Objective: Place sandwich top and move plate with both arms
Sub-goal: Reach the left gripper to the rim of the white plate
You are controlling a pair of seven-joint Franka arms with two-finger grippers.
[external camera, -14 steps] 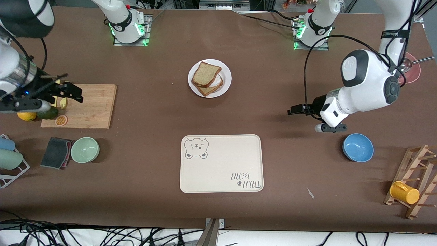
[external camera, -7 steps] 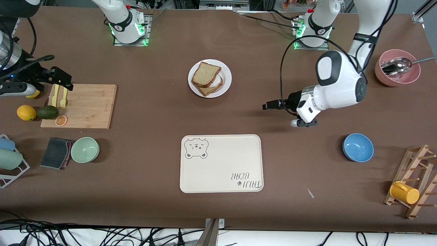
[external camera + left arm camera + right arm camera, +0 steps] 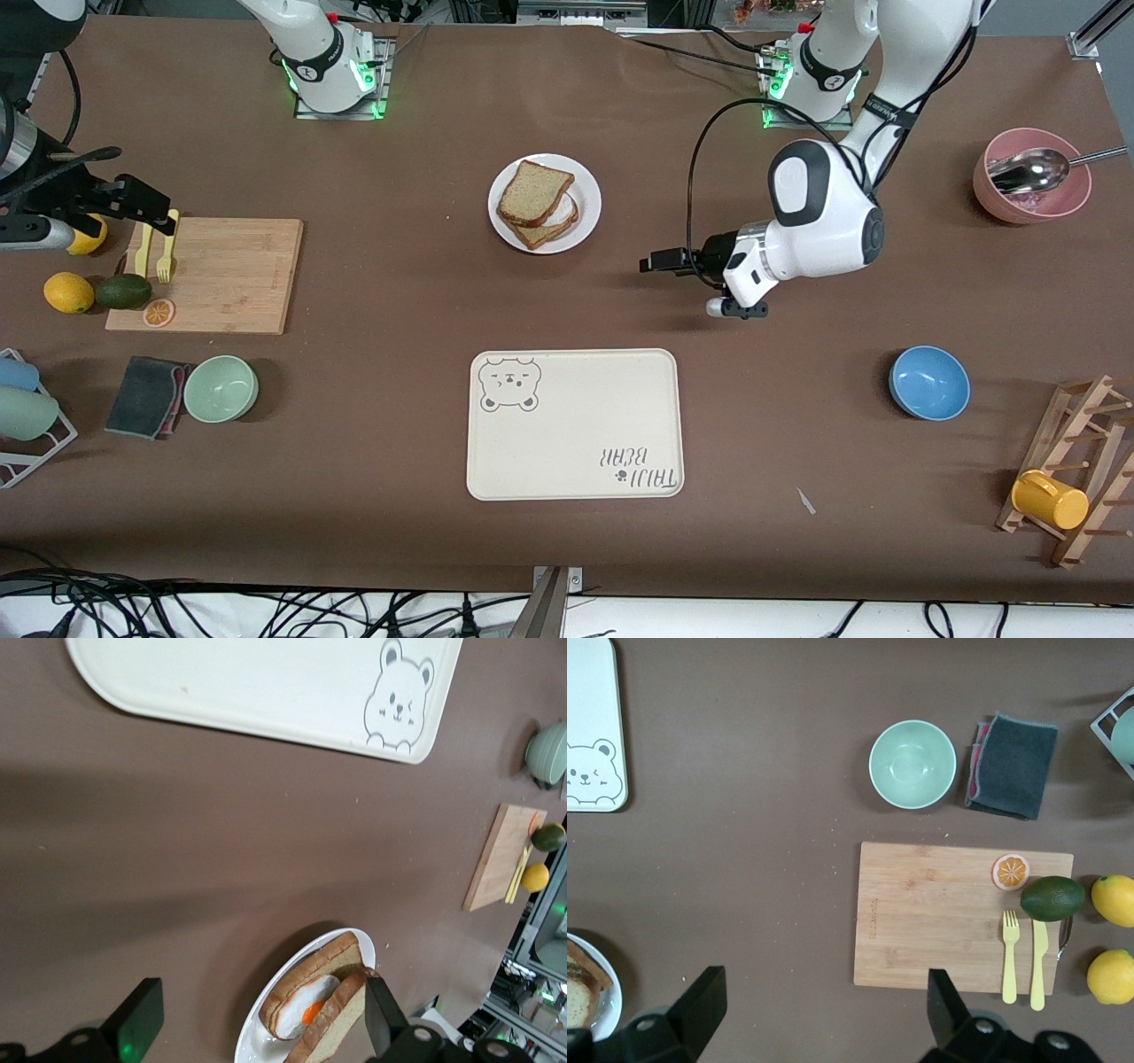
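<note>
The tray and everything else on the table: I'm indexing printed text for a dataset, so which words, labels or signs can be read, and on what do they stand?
"TAIJI BEAR", with a small paw mark: printed in one corner of the cream tray, upside down in the front view; I read the first word with less certainty.
A bear's face drawing, no words: in the tray's diagonally facing corner.
A small dark mark on each arm's base: too small to read.
Nothing else carries legible text.

Bear tray (image 3: 574,425), cutting board (image 3: 221,275) — blue bowl (image 3: 928,382)
</note>
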